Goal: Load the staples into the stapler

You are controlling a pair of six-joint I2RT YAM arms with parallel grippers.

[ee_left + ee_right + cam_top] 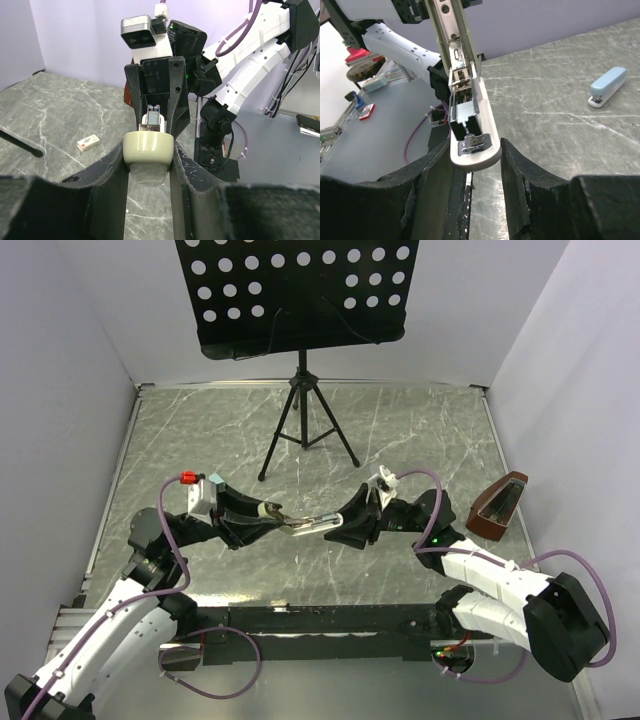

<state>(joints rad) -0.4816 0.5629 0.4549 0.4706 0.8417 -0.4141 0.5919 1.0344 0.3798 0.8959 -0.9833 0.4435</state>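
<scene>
The left hand (148,165) is clamped on the cream end of the stapler (148,149). The right hand (476,155) brackets the opposite end narrowly; firm contact cannot be confirmed. The staple strip (463,112) lies in the open magazine. The staple box (88,143) rests on the table (50,110).

CAUTION: An uneven squeeze or tilt may twist the stapler and spill the staple strip.
</scene>
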